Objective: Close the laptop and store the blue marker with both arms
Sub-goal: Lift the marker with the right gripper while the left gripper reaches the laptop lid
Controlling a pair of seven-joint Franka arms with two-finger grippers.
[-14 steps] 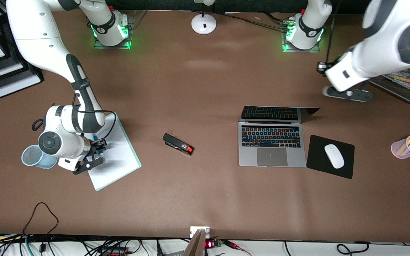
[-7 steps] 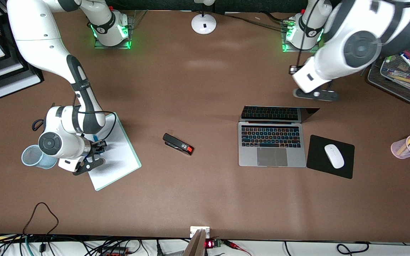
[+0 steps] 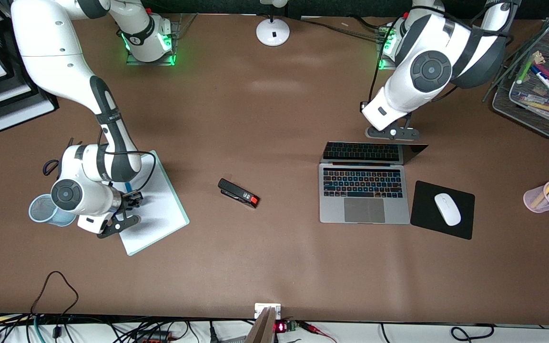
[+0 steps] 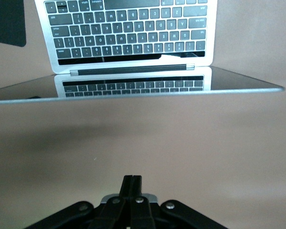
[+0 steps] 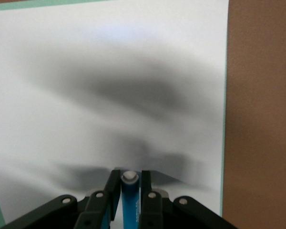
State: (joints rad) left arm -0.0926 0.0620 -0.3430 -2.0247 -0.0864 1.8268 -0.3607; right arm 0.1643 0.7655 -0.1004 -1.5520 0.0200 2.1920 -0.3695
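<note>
The right gripper [image 3: 129, 209] is closing on the marker [image 5: 130, 200] above the notepad [image 3: 160, 209] near the right arm's edge, ready for storing. Fingers pressed together, the left gripper [image 3: 398, 135] hovers by the open laptop [image 3: 364, 190], likely to push its lid down.

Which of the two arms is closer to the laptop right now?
Left. Its tool hangs just above the laptop lid; the right tool is closing on the blue marker over the white pad.
</note>
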